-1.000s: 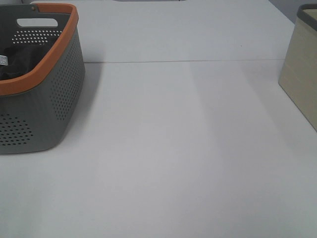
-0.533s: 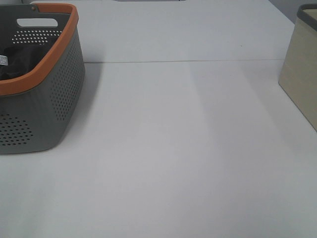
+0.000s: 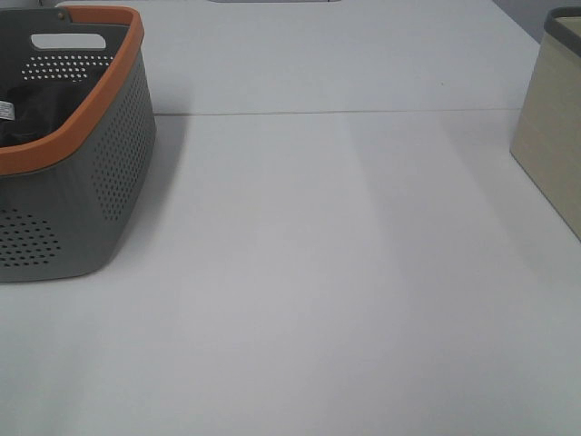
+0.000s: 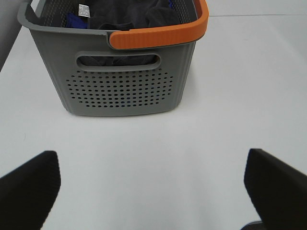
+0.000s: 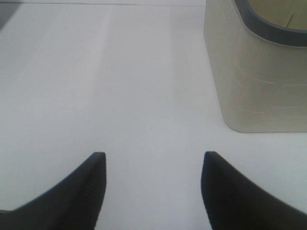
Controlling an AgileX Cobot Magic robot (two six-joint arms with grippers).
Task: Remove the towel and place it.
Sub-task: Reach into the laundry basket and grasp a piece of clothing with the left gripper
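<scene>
The dark charcoal towel [image 4: 129, 17] lies crumpled inside a grey perforated basket [image 4: 124, 86] with an orange rim. Its small white tag [image 4: 84, 9] shows at one corner. In the exterior high view the basket [image 3: 100, 182] stands at the far left, and the towel [image 3: 41, 113] shows dark inside it. My left gripper [image 4: 151, 187] is open and empty over the table, a short way in front of the basket. My right gripper [image 5: 153, 187] is open and empty over bare table. Neither gripper shows in the exterior high view.
A bright blue cloth [image 4: 73, 20] peeks out beside the towel in the basket. A beige bin with a grey rim [image 3: 554, 136] stands at the right edge of the table; it also shows in the right wrist view [image 5: 259, 72]. The table [image 3: 336, 272] is white.
</scene>
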